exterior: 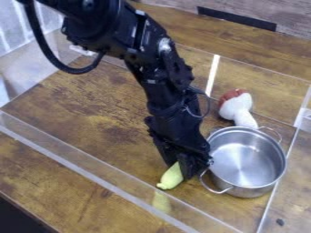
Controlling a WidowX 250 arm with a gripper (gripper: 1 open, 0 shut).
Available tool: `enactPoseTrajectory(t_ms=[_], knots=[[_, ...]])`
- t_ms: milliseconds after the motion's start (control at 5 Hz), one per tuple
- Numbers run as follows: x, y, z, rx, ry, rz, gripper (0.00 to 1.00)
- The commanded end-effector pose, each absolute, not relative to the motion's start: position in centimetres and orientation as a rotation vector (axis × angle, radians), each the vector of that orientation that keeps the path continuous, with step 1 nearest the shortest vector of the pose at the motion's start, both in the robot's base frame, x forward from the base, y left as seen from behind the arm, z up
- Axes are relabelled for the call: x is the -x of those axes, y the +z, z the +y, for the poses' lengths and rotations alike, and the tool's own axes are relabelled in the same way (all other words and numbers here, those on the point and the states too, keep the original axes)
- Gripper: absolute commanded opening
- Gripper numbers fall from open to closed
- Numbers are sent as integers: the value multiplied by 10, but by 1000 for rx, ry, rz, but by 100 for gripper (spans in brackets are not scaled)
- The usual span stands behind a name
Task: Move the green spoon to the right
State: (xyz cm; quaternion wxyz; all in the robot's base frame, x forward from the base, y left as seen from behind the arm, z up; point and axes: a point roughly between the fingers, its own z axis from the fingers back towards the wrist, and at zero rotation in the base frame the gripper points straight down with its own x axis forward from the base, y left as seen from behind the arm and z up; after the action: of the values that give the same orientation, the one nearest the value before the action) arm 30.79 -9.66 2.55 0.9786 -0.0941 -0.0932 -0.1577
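Yellow-green plastic-handled spoon point(174, 176) is clenched low in the black gripper point(188, 167), hard against the round steel pot point(245, 161), rightward move not yet made.

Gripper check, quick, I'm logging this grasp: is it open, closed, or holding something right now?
Gripper: closed, fingers down on the green spoon beside the pot; it looks gripped, though the spoon has not left the table.

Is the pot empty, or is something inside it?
Empty. The steel pot stands upright and its bare metal bottom shows; the green spoon lies outside, by its left rim.
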Motion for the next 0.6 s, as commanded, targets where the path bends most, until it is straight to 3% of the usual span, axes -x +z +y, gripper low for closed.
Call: enactPoseTrajectory(t_ms=[0, 400], knots=[[-305, 38, -98, 195, -305, -216, 0], [-293, 43, -105, 209, -268, -196, 0]])
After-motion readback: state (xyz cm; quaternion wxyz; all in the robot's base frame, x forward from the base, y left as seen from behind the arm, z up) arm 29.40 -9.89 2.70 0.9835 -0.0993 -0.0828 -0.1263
